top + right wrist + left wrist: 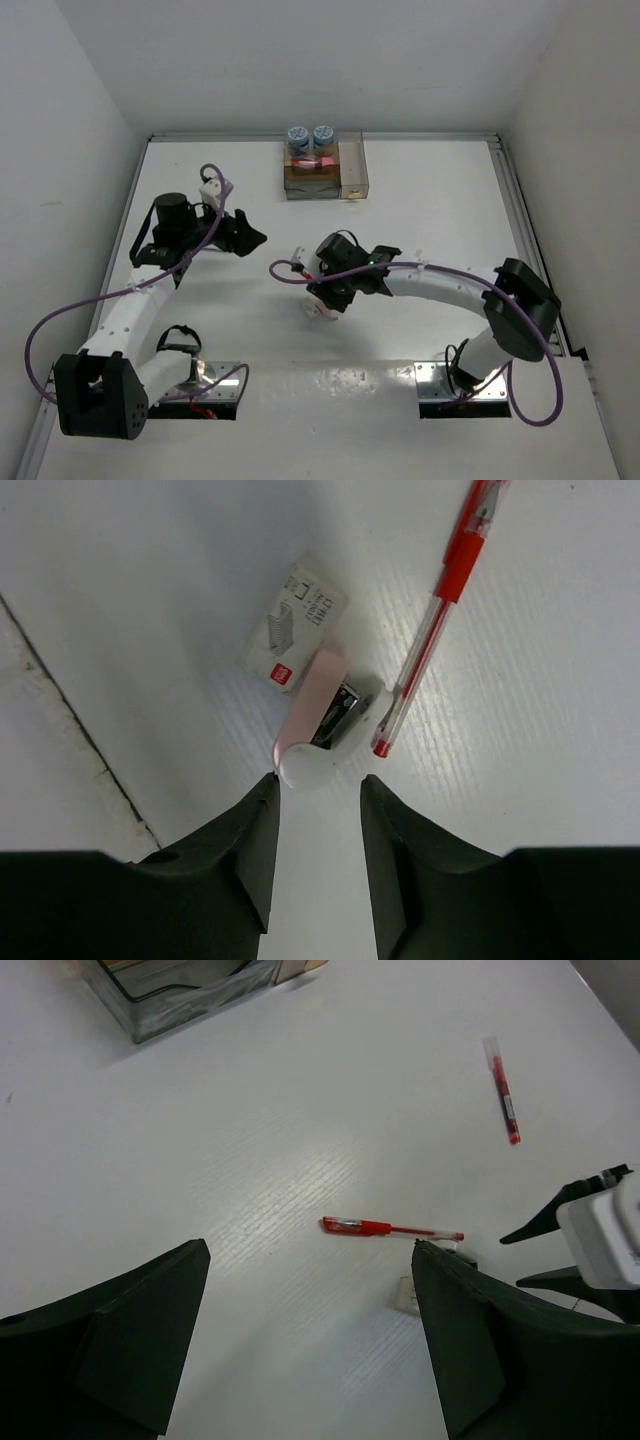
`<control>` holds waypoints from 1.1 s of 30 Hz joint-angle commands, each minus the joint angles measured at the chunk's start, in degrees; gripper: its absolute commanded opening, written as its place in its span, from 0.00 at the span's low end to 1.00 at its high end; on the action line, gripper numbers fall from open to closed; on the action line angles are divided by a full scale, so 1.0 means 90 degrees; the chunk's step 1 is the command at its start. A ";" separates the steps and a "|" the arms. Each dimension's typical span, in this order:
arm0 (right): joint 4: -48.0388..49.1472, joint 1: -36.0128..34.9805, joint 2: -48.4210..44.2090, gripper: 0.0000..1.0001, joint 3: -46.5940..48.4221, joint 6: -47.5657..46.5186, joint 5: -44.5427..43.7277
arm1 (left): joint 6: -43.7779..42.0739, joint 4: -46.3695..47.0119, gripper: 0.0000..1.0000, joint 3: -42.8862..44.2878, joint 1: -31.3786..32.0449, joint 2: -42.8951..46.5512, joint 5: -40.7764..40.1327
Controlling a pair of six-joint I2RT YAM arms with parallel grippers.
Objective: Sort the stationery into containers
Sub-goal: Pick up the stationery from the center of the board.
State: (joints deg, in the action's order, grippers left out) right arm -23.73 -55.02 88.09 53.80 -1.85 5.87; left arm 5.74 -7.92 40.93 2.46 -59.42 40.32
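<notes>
Stationery (318, 308) lies on the matte white table (200, 1140): slim red pen (440, 620), printed box (293, 630), rounded pink-white stapler (320, 730). The right gripper (320, 805) stands half open at the stapler's end, holding nothing; the left gripper (308, 1260) is wide open, empty.

The white table (430, 200) carries a clear-walled desk organiser (325, 170) at its far edge; nearer the middle lies a red pen (440, 620), its tip against a small pink-and-white stapler (318, 725); a white staple box (293, 627) sits just beside the stapler; a second red pen (503, 1090) lies well apart.
</notes>
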 commanded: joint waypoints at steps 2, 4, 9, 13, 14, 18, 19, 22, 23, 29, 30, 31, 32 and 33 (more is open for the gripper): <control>0.0029 0.0166 0.0241 0.36 0.0282 0.0429 -0.0252 | 0.0280 0.0343 0.89 -0.0084 -0.0117 0.0117 0.0267; -0.0049 0.0264 0.0358 0.34 0.0399 0.0604 -0.0116 | 0.0271 0.0372 0.89 -0.0085 -0.0117 0.0176 0.0238; -0.0128 0.0537 0.0748 0.36 0.0545 0.0879 0.0324 | 0.0212 0.0265 0.89 0.0032 -0.0117 0.0128 0.0237; -0.0108 0.0674 0.0915 0.38 0.0594 0.1054 0.0646 | 0.0222 0.0284 0.89 0.0042 -0.0117 0.0108 0.0237; -0.0127 0.0694 0.0983 0.38 0.0614 0.1074 0.0724 | 0.0251 0.0304 0.89 0.0033 -0.0117 0.0079 0.0247; -0.0177 0.0733 0.1130 0.36 0.0643 0.1104 0.0861 | 0.0300 0.0304 0.89 0.0081 -0.0117 -0.0009 0.0237; -0.0176 0.0752 0.1139 0.35 0.0643 0.1094 0.0871 | 0.0319 0.0333 0.89 0.0091 -0.0117 -0.0019 0.0237; -0.0147 0.0801 0.1237 0.34 0.0692 0.1113 0.0900 | 0.0329 0.0343 0.89 0.0120 -0.0107 -0.0077 0.0228; -0.0147 0.0811 0.1285 0.32 0.0702 0.1123 0.0910 | 0.0358 0.0343 0.89 0.0121 -0.0117 -0.0097 0.0228; -0.0108 0.0948 0.1491 0.32 0.0760 0.1201 0.1057 | 0.0359 0.0343 0.89 0.0111 -0.0107 -0.0146 0.0228; -0.0098 0.0967 0.1520 0.32 0.0770 0.1250 0.1086 | 0.0378 0.0382 0.89 0.0091 -0.0117 -0.0136 0.0247; -0.0098 0.1025 0.1569 0.31 0.0790 0.1289 0.1144 | 0.0397 0.0392 0.89 0.0072 -0.0117 -0.0127 0.0257; -0.0089 0.1055 0.1588 0.31 0.0828 0.1357 0.1232 | 0.0407 0.0411 0.89 0.0062 -0.0117 -0.0136 0.0286; -0.0108 0.1075 0.1608 0.31 0.0848 0.1377 0.1262 | 0.0407 0.0421 0.89 0.0033 -0.0107 -0.0136 0.0286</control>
State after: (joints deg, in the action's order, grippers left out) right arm -25.65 -46.15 101.82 58.98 8.93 15.11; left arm 8.38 -6.68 40.27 2.13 -60.75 41.28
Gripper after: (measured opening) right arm 0.312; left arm 0.887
